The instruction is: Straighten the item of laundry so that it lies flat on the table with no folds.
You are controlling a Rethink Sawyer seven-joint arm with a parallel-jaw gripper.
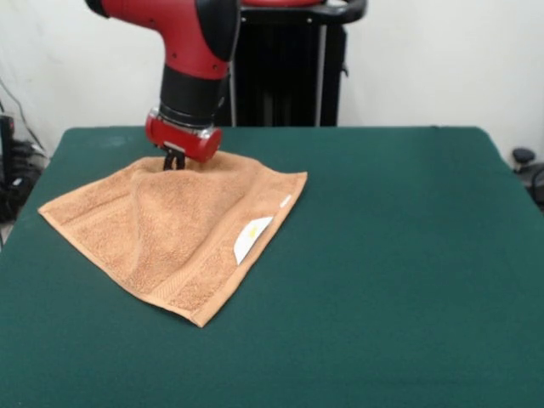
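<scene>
The item of laundry [170, 229], an orange-tan terry towel, lies on the left half of the green table [391, 272]. A white label [252, 238] is turned up at its right edge. The towel's far edge rises into a low peak, and a crease runs down from that peak towards the front. My gripper [174, 160] comes down from above onto the peak, its black fingers shut on the cloth there. The towel's left, right and near corners rest on the table.
The table's right half and front strip are bare green felt. A black stand [289, 68] rises behind the far edge. Dark cables and gear [13, 170] sit off the table's left side.
</scene>
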